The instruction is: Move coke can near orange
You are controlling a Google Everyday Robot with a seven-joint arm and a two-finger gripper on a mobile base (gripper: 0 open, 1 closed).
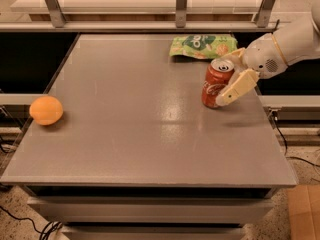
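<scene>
The coke can (216,81), red with a silver top, stands on the grey table (150,134) at the right, slightly tilted. My gripper (223,91) reaches in from the right and is closing on the can. Its cream near finger (238,87) lies against the can's right front side. The other finger is hidden behind the can. The orange (46,110) sits at the table's left edge, far from the can and the gripper.
A flat green snack bag (201,46) lies just behind the can near the table's back edge. A metal rail frame (182,5) runs along the back. The table's right edge is close to the can. A cardboard box (304,211) stands on the floor at the lower right.
</scene>
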